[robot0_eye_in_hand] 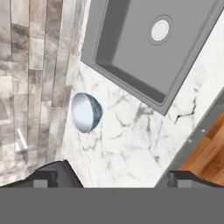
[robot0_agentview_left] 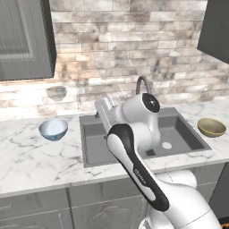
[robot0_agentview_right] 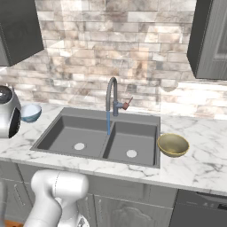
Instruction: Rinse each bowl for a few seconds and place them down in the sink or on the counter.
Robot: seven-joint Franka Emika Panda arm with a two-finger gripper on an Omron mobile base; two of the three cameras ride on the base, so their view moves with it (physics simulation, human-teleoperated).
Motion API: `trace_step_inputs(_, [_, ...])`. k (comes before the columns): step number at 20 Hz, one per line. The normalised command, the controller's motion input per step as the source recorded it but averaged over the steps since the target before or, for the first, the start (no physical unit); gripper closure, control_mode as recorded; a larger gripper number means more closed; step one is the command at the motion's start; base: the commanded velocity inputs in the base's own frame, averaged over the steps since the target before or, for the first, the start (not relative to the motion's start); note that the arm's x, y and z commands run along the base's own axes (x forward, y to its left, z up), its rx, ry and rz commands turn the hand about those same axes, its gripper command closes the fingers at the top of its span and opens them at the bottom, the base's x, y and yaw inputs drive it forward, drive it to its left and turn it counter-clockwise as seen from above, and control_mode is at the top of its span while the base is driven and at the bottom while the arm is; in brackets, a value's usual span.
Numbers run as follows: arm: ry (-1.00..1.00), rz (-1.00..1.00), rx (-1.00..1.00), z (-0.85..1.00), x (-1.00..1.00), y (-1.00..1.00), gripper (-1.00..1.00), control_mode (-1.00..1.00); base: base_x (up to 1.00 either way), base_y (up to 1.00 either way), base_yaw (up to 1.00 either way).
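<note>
From my remote station I list: counter (robot0_agentview_left: 31, 156), white marble with thin grey veins, smooth and polished; sink (robot0_agentview_right: 66, 126), dark grey, matt and even; faucet (robot0_agentview_right: 111, 95), grey metal with a dull sheen; pale blue bowl (robot0_agentview_left: 53, 129), glossy like glazed ceramic, whitish inside; olive-tan bowl (robot0_agentview_right: 173, 145), smooth with a soft shine; backsplash (robot0_agentview_right: 111, 53), rough-looking stone brick; cabinet fronts (robot0_agentview_left: 40, 210), matt grey; floor (robot0_eye_in_hand: 208, 153), warm wood planks.

Bare counter (robot0_agentview_left: 40, 161) lies all around the blue bowl (robot0_agentview_left: 53, 129); the tall faucet (robot0_agentview_right: 111, 99) stands over the sink (robot0_agentview_right: 57, 133).
</note>
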Motion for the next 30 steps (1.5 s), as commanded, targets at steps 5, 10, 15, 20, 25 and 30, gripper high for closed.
trace_step_inputs(5, [-0.05, 0.08, 0.00, -0.14, 0.16, 0.00, -1.00, -1.00, 0.00, 0.00, 0.00])
trace_step_inputs(10, [-0.04, 0.05, 0.00, -0.13, 0.17, 0.04, -1.00, -1.00, 0.00, 0.00, 0.00])
trace_step_inputs(15, [-0.02, 0.03, 0.00, -0.11, 0.21, 0.03, -1.00, -1.00, 0.00, 0.00, 0.00])
trace_step_inputs(20, [0.00, 0.03, 0.00, -0.10, 0.23, 0.03, -1.00, -1.00, 0.00, 0.00, 0.00])
trace_step_inputs(25, [0.00, 0.02, 0.01, -0.11, 0.22, 0.05, -1.00, -1.00, 0.00, 0.00, 0.00])
trace_step_inputs(30, [0.00, 0.02, 0.02, -0.15, 0.23, 0.07, -1.00, -1.00, 0.00, 0.00, 0.00])
